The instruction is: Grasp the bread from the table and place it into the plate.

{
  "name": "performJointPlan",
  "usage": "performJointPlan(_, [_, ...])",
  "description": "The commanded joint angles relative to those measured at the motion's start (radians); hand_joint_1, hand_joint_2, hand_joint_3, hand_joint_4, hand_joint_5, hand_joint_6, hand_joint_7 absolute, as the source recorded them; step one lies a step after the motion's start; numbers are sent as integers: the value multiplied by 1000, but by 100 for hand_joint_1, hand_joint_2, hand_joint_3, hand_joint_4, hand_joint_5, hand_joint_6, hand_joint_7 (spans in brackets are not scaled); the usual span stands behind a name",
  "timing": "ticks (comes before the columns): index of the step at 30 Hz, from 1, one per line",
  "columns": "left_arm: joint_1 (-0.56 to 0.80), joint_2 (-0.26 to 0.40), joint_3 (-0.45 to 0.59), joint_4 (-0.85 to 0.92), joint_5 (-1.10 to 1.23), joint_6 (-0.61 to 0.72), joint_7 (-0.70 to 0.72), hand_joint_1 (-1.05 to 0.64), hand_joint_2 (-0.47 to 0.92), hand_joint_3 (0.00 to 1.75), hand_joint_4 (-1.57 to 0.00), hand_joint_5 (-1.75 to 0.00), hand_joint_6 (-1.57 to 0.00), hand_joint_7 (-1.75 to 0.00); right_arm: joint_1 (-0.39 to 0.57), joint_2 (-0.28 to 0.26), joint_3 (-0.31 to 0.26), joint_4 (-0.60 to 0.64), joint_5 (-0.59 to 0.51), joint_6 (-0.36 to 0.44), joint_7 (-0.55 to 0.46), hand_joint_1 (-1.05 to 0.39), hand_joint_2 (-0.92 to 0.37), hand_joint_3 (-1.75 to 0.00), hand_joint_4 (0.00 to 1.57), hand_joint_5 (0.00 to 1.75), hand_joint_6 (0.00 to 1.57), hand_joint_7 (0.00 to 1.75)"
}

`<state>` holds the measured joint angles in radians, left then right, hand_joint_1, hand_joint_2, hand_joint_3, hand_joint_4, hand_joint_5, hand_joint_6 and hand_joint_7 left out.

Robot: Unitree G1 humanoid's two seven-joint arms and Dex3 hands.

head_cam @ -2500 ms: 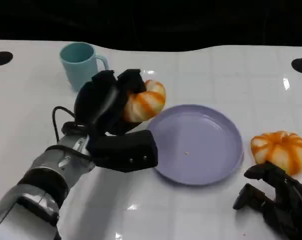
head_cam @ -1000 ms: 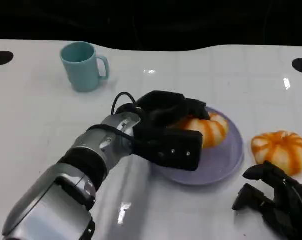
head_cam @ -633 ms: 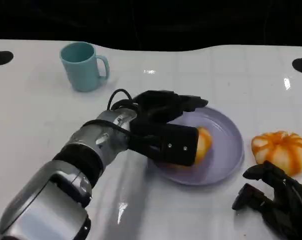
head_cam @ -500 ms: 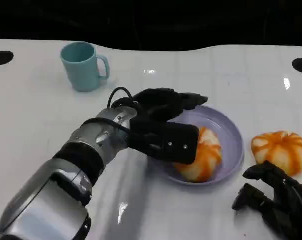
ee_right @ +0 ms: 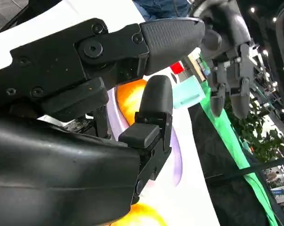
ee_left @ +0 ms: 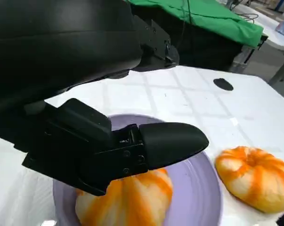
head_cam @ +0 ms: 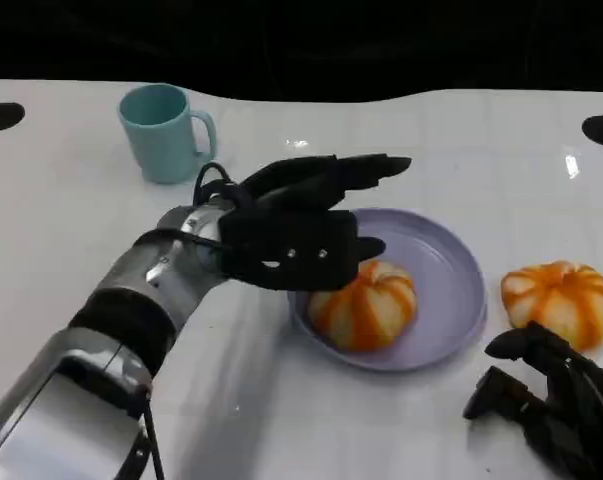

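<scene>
Table (head_cam: 71, 250), white and glossy, carries everything, with the plate (head_cam: 451, 260) as the landmark near its middle. Left arm (head_cam: 131, 310) runs in a long diagonal from the near left corner up to the plate's left rim, silver forearm ending in the left hand (head_cam: 291, 235), which hovers over that rim with its fingers (head_cam: 366, 168) stretched out flat and apart toward the right, holding nothing (the left wrist view shows the thumb above the bread with a gap between them). Plate, lilac and shallow, has its right half and far rim bare. Bread (head_cam: 363, 305), an orange-and-white striped roll, lies inside the plate on its near-left part, close beside the hand but free of it. Second bread (head_cam: 559, 300) sits on the table just right of the plate, apart from its rim. Right hand (head_cam: 546, 400) rests low on the table near and to the right of the plate, just in front of the second bread, fingers curled in with nothing in them. Mug (head_cam: 164, 132), pale teal, stands upright well to the far left of the plate, with open white surface between them.
</scene>
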<state>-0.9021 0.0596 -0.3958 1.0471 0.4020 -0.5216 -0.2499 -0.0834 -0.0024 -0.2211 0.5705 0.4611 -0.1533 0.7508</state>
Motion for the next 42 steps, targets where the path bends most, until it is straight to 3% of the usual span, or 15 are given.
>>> performJointPlan(1, [63,24,71,-61,-116,-28,-114,-105,92,82,-1,-27,-12,0,10,-11,-6,10,-5,-9,-5,-51,-92,-23,67,149,61,117])
performJointPlan(4, [72,25,80,-78,-124,-21,-135,-105,92,82,-1,-28,-12,0,10,-11,-5,11,-5,-10,-4,-51,-92,-23,67,149,61,117])
performJointPlan(8, [192,39,177,-191,-327,-43,-315,-102,92,79,0,-30,-14,-1,10,-8,-3,10,-12,-21,-12,-50,-92,-23,66,149,60,118])
performJointPlan(12, [313,47,228,-335,-439,18,-380,-100,92,76,-6,-37,-19,-4,12,-3,-4,3,-4,-7,-18,-50,-92,-23,67,150,60,118])
performJointPlan(20, [544,3,313,-628,-672,231,-419,-90,92,70,-40,-44,-42,-7,13,-2,-1,3,-8,-13,-20,-52,-92,-22,67,149,61,119])
performJointPlan(23, [655,-58,359,-728,-820,284,-440,-80,92,69,-61,-45,-59,-9,12,-3,2,2,-8,-10,-16,-51,-92,-22,67,149,60,119])
performJointPlan(26, [681,-67,367,-765,-845,312,-439,-78,92,68,-66,-45,-64,-9,13,-2,2,1,-6,-7,-16,-51,-92,-21,67,149,60,119])
performJointPlan(27, [725,-83,376,-829,-894,384,-403,-78,92,68,-66,-45,-64,-9,14,-1,4,-4,-8,-7,-20,-51,-92,-21,67,149,60,119])
performJointPlan(28, [760,-95,384,-881,-931,443,-375,-73,92,62,-72,-63,-78,-14,16,1,5,-8,-10,-7,-23,-51,-92,-21,66,149,60,118])
performJointPlan(30, [836,-114,399,-984,-1009,573,-304,-68,92,58,-70,-92,-88,-18,18,5,6,-11,-11,-10,-26,-51,-92,-22,67,149,60,118])
performJointPlan(31, [854,-116,403,-1011,-1023,607,-286,-65,92,58,-65,-112,-91,-21,19,6,6,-12,-11,-11,-26,-51,-92,-22,67,148,60,117])
performJointPlan(33, [890,-113,413,-1055,-1040,660,-261,-62,92,59,-60,-135,-92,-28,19,6,7,-14,-13,-13,-25,-51,-92,-23,67,148,61,117])
performJointPlan(39, [933,-124,442,-1088,-1062,726,-229,-60,92,60,-57,-148,-90,-35,21,9,5,-22,-12,-3,-28,-51,-92,-24,68,149,61,116])
performJointPlan(40, [952,-130,456,-1087,-1077,741,-217,-56,92,50,-62,-163,-80,-74,22,10,5,-27,-10,5,-30,-51,-92,-22,67,148,62,115])
performJointPlan(42, [972,-137,471,-1088,-1092,761,-204,-54,92,44,-65,-172,-69,-106,24,11,4,-34,-8,14,-33,-51,-92,-21,67,148,62,115])
